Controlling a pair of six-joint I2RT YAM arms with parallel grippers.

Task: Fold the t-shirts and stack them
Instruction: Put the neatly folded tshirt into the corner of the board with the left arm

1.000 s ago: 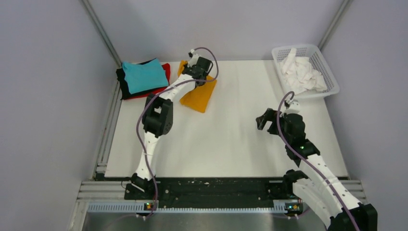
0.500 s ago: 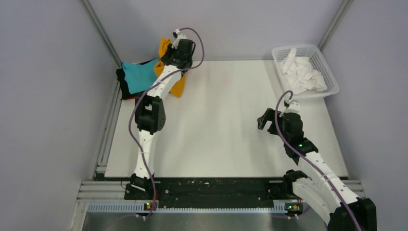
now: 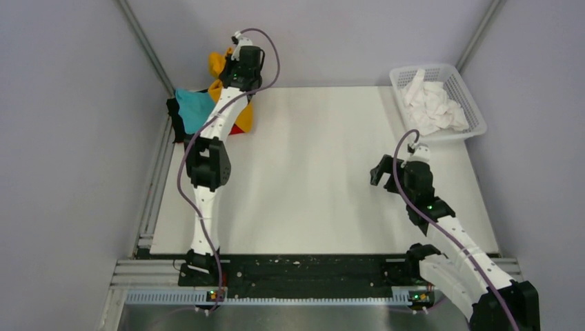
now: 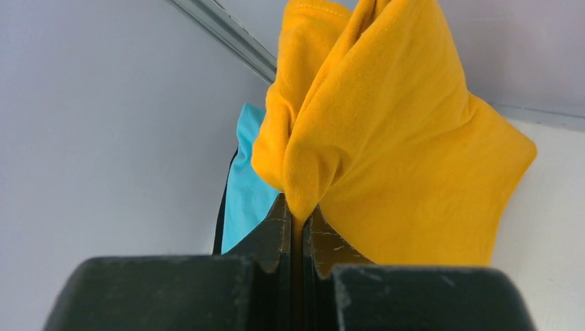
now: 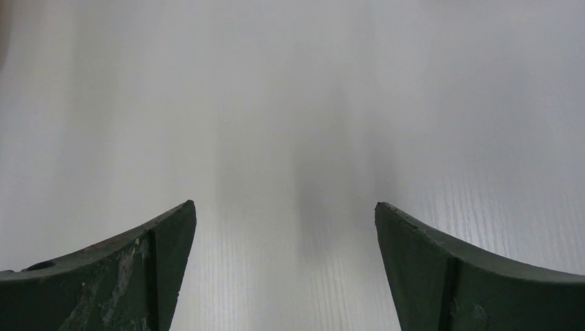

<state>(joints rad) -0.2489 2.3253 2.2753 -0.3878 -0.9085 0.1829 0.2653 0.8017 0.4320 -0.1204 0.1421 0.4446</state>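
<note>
Our left gripper (image 4: pixel 295 224) pinches the orange t-shirt (image 4: pixel 393 138) tight, up high at eleven o'clock, so we can lay it on the teal t-shirt (image 3: pixel 193 107). Our right gripper (image 5: pixel 284 207) waits at four o'clock, spread wide, holding nothing.

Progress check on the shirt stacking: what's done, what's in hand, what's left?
Done: the teal t-shirt, black t-shirt and red t-shirt lie piled at the far-left corner. In hand: the left gripper is shut on the mustard t-shirt, lifted near that pile. Left: setting it on top. The right gripper hangs open over the table.
</note>
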